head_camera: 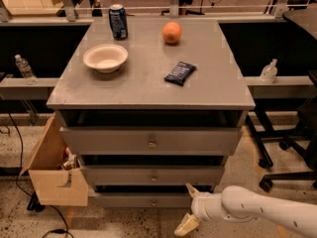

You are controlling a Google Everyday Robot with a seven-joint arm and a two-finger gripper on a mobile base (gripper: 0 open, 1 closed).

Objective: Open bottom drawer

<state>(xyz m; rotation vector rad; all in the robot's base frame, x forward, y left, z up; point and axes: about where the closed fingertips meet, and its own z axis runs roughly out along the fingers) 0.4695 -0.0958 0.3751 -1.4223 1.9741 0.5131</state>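
The grey cabinet has three drawers. The bottom drawer (133,200) is the lowest, slimmest front panel, with a small round metal knob (154,202). It looks shut or nearly so. My gripper (188,208) is low in front of the cabinet, just right of that knob, at the end of the white arm (257,212) coming in from the lower right. Its two pale fingers are spread apart, one fingertip (190,188) up at the drawer front, the other (184,226) lower near the floor. It holds nothing.
On the cabinet top stand a white bowl (105,57), a blue can (118,21), an orange (172,32) and a dark snack packet (180,73). An open cardboard box (52,175) sits at the cabinet's left. A chair base (282,167) stands on the right.
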